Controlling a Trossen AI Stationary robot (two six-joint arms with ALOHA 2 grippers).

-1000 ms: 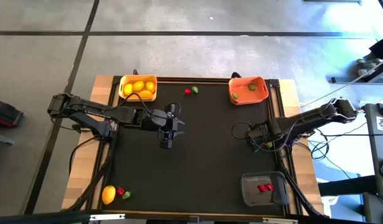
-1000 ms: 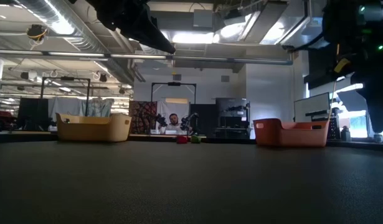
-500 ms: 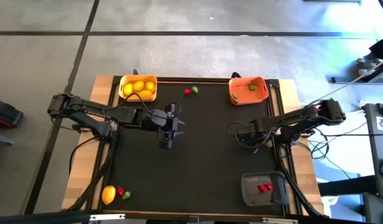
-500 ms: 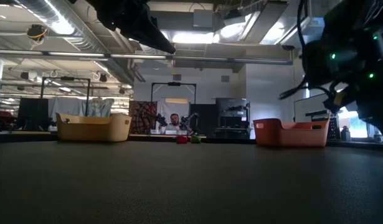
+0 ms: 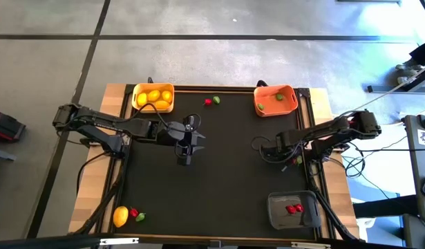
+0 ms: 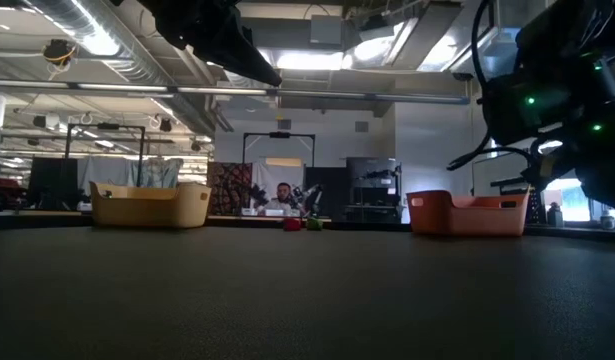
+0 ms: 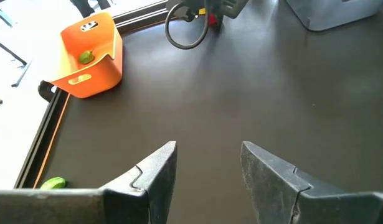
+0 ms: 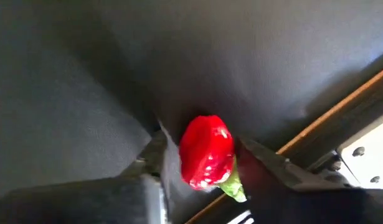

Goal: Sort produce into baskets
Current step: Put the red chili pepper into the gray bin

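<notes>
On the black table mat (image 5: 219,180), items as follows.

Yellow-orange basket (image 5: 153,97): far left corner of the mat; holds several yellow lemon-like pieces (image 5: 154,96).

Orange-red basket (image 5: 276,100): far right corner; two green pieces lie inside.

Dark grey basket (image 5: 293,210): near right corner; red pieces (image 5: 294,208) inside.

Loose produce, far edge: one red piece (image 5: 208,102) and one green piece (image 5: 215,99), side by side between the two far baskets.

Loose produce, near left corner: one yellow lemon (image 5: 120,216), one red piece (image 5: 134,213) and one green piece (image 5: 140,217), close together in a row.

Left gripper (image 5: 184,153): above the mat's middle-left, near the yellow-orange basket. Fingers (image 7: 155,175) parted, with bare mat showing between them; nothing held.

Right gripper (image 8: 197,163): at the right side of the mat, between the orange-red and dark grey baskets, beside the wooden table edge (image 5: 329,173). A red pepper-like piece (image 8: 206,151), with a green piece beside it, sits between its two fingers (image 8: 269,163), which stand against both its sides. Firmness of the grip cannot be told from the pictures. Mat directly behind the piece; whether the piece rests on it or is lifted cannot be told.

Room beyond the table, low view: shelving, screens, ceiling lights; a person (image 6: 283,195) seated at a far desk.
</notes>
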